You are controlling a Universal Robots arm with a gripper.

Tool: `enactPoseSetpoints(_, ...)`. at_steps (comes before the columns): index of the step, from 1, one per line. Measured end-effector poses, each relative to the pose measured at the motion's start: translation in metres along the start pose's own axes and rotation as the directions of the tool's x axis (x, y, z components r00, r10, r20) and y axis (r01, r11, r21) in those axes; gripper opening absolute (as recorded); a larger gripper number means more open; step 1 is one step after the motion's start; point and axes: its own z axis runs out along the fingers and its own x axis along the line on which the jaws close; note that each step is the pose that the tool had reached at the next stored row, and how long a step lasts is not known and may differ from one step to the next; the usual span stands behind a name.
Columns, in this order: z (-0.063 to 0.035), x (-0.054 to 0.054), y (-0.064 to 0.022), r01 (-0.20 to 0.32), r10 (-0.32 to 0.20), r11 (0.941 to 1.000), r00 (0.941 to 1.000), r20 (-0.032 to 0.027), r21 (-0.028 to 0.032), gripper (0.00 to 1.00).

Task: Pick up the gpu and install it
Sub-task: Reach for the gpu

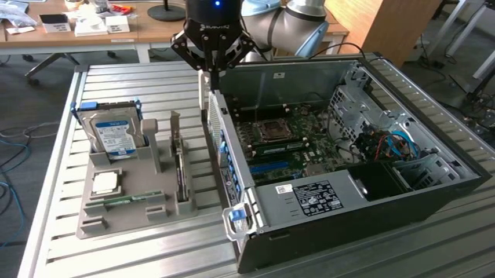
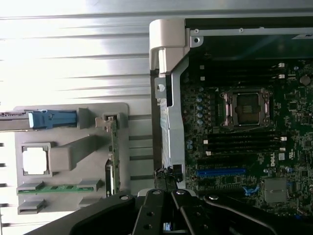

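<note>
Broadly, in the exterior view, a slatted metal table carries everything. An open computer case lies on its side from centre out toward 4 o'clock, its motherboard exposed. A grey holder tray sits at 8 o'clock of centre, just beside the case. The gripper hangs at 12 o'clock over the case's rear edge, fingers pressed together with nothing between them. A blue-labelled hard drive stands at the tray's 11 o'clock corner. The gpu stands on edge in a slot along the tray's 3 o'clock side, silver bracket toward 12 o'clock, apart from the gripper. A processor lies near the tray's 9 o'clock side, with a green memory stick at its 5 o'clock.
</note>
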Motion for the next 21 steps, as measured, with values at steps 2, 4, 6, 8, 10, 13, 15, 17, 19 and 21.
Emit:
enactPoseSetpoints(2, 0.0, 0.001, -0.0001, 0.0, 0.0, 1.0, 1.0, 0.0, 0.0, 0.11)
enactPoseSetpoints(4, 0.0, 0.003, -0.0002, 0.0, 0.0, 1.0, 1.0, 0.0, -0.0001, 0.11)
enactPoseSetpoints(6, 0.0, 0.003, -0.0002, 0.0, 0.0, 1.0, 1.0, 0.0, 0.0, 0.11)
enactPoseSetpoints(8, -0.0001, 0.003, -0.0002, 0.0, 0.0, 1.0, 1.0, -0.0001, 0.0, 0.11)
enactPoseSetpoints(10, 0.0, 0.003, -0.0002, 0.0, 0.0, 1.0, 1.0, 0.0001, -0.0001, 0.11)
enactPoseSetpoints(13, -0.0001, 0.004, -0.0003, 0.0, 0.0, 1.0, 1.0, -0.0001, 0.0001, 0.11)
enactPoseSetpoints(15, -0.0001, 0.005, -0.0004, 0.0, 0.0, 1.0, 1.0, 0.0, 0.0, 0.11)
enactPoseSetpoints(17, -0.0002, 0.007, -0.0005, 0.0, 0.0, 1.0, 1.0, 0.0, 0.0, 0.11)
enactPoseSetpoints(19, -0.0002, 0.008, -0.0006, 0.0, 0.0, 1.0, 1.0, -0.0001, 0.0, 0.11)
enactPoseSetpoints(21, -0.0002, 0.011, -0.0008, 0.0, 0.0, 1.0, 1.0, 0.0, 0.0, 0.11)
